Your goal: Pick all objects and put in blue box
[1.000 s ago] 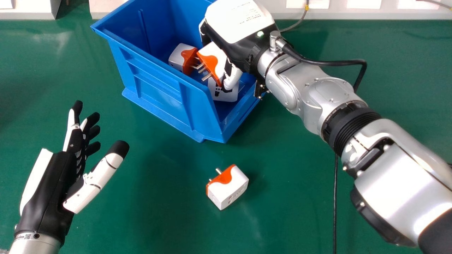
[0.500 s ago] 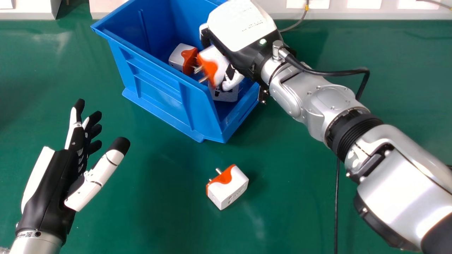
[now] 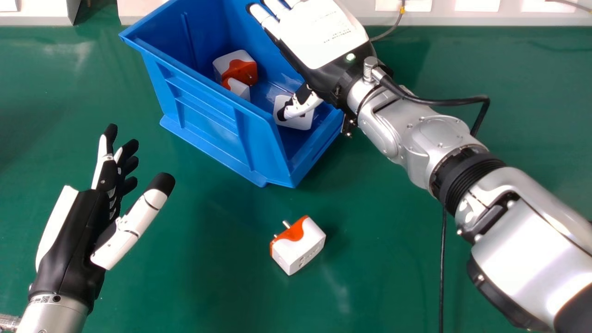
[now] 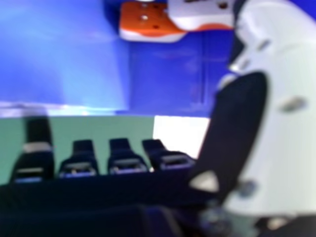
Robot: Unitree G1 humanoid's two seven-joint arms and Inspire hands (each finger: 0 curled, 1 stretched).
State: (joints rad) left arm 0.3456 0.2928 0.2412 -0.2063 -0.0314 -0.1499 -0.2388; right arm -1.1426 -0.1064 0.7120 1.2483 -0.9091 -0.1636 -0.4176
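Suspended over the right part of the blue box [image 3: 208,127], the right hand [image 3: 323,37] is held well open, its fingers extended and its thumb [image 3: 303,106] spread apart, with nothing gripped. In the right hand view, straight fingers and the thumb can be seen with no object held between them.

Inside the box, an orange-and-white adapter [image 3: 222,62] is set toward the left, and a second adapter [image 3: 239,89] is seen just on its near side, partly hidden by the box wall. A white adapter [image 3: 303,121] is placed farther right, partly covered by the thumb; whether it is touched cannot be told.

Outside the box, on its near side, one more orange-and-white plug [image 3: 298,247] is left on the green table [image 3: 222,286], prongs turned toward the far left. At the left, the left hand [image 3: 74,240] is held open and empty, well apart from that plug.
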